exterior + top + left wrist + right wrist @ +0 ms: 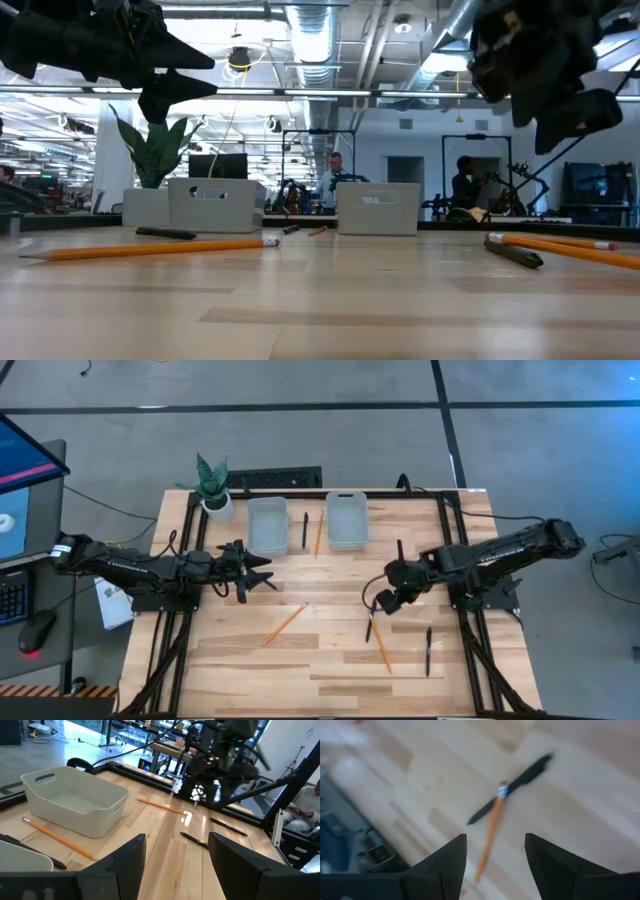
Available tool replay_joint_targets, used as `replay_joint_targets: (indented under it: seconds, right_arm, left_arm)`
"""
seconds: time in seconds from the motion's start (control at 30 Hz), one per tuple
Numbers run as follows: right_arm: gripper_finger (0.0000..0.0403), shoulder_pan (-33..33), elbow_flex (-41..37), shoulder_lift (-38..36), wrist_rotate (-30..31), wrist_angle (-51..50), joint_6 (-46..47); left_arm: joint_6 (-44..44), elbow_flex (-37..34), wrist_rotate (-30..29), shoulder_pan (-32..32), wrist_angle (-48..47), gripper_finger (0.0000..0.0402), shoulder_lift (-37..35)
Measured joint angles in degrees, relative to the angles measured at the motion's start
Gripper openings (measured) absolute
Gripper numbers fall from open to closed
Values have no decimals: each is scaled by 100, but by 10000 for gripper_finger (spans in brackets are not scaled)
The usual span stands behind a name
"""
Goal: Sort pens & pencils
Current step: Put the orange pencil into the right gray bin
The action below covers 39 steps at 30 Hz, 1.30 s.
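Your right claw hangs above the counter with its fingers apart and nothing between them. Just below and ahead of it, a pen and a pencil lie touching: the pencil's eraser end rests against the pen's middle, and the two long axes meet at an angle. In the high view this pair sits just beyond the claw toward the counter's near edge, the pencil running on from the pen. That touching point is what the coming pick turns on. I judge you should close across one stick well away from the other, or both may come up together.

A second pen lies farther out, close to the right rail, so there is less room there. The wood around the crossed pair is open.

Your left claw also stands apart and empty, well off from this pair. A lone pencil lies nearer to it, on a slant, with free wood all round.

Two bins stand at the far edge, with a pen and a pencil lying between them, outside both.
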Motion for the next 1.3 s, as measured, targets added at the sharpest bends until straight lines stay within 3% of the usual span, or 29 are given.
replay_joint_targets:
  seconds: [0.23, 0.47, 0.9, 1.3]
  right_arm:
    - [221, 672, 0, 40, 563, 340, 531]
    - [221, 1004, -2, 726, 592, 615, 614]
    - [221, 1041, 0, 1962, 511, 1420, 584]
    - [221, 1041, 12, 2438, 514, 1467, 588]
  left_arm:
    - [0, 1, -163, 0, 0, 206, 0]
    - [2, 1, -252, 0, 4, 206, 0]
    - [-7, 3, -282, 0, -20, 206, 2]
    - [-22, 3, -293, 0, -58, 206, 2]
